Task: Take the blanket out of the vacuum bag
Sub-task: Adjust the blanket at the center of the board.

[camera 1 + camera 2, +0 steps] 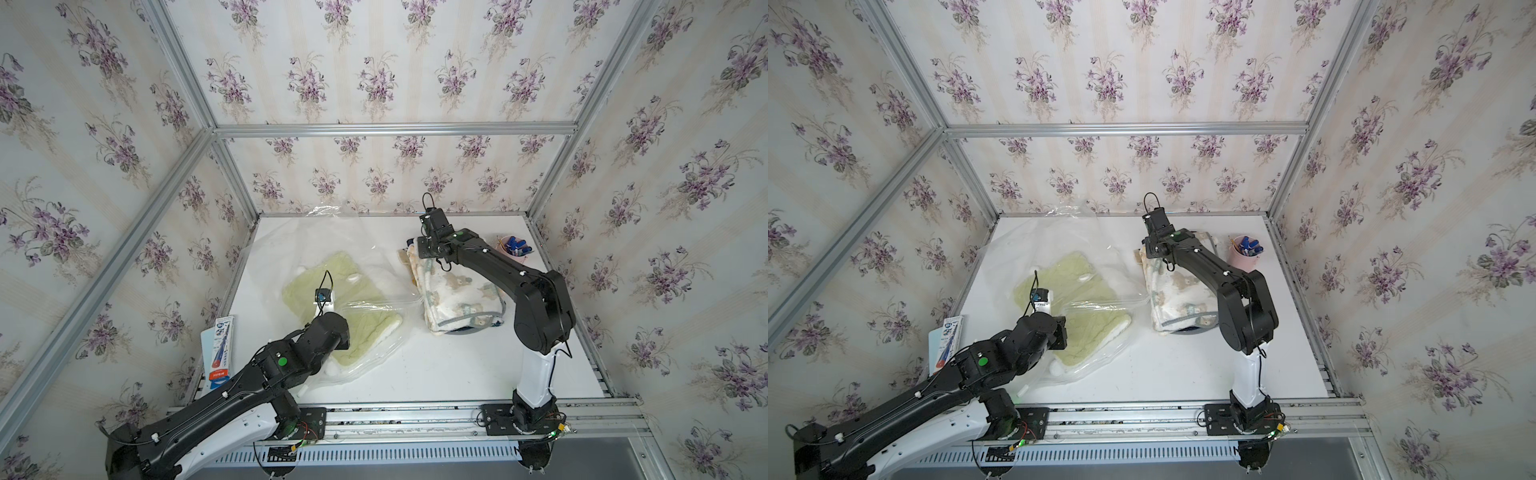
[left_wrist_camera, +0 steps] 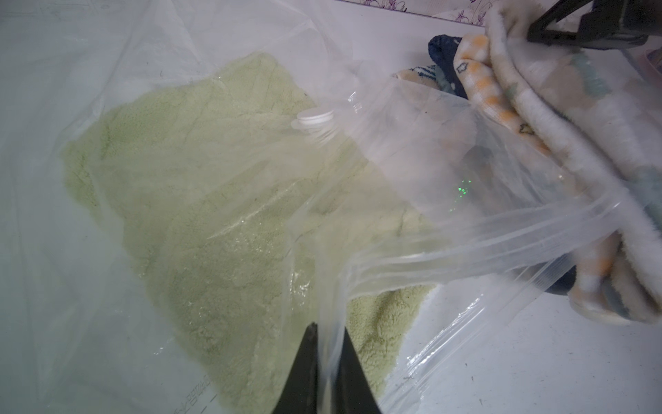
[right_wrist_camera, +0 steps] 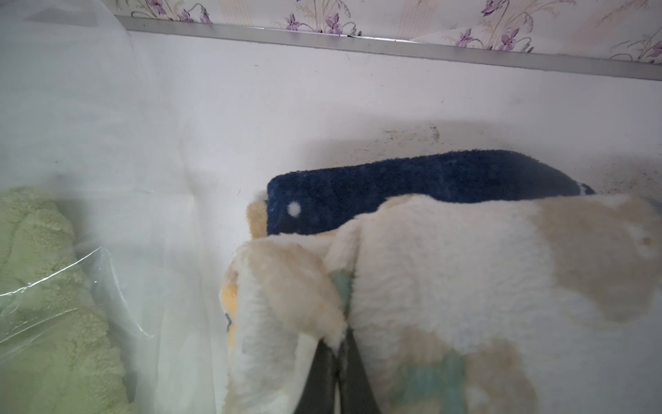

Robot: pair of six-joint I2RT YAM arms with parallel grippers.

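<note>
Loosely crinkled, the vacuum bag [image 1: 287, 237] holds a green blanket [image 1: 366, 332].

L gripper [image 2: 329, 328], R gripper [image 3: 336, 340] both clamped.

Left arm [image 1: 249, 386], 8 o'clock side: black shells, white base link, round green dot, white clips pinning thin black cable. Right arm [image 1: 498, 266], 3 o'clock side: same black, white lower link, small green light, looped cable. Left gripper [image 2: 329, 328], right gripper [image 3: 336, 340]: black tapered fingers.
</note>
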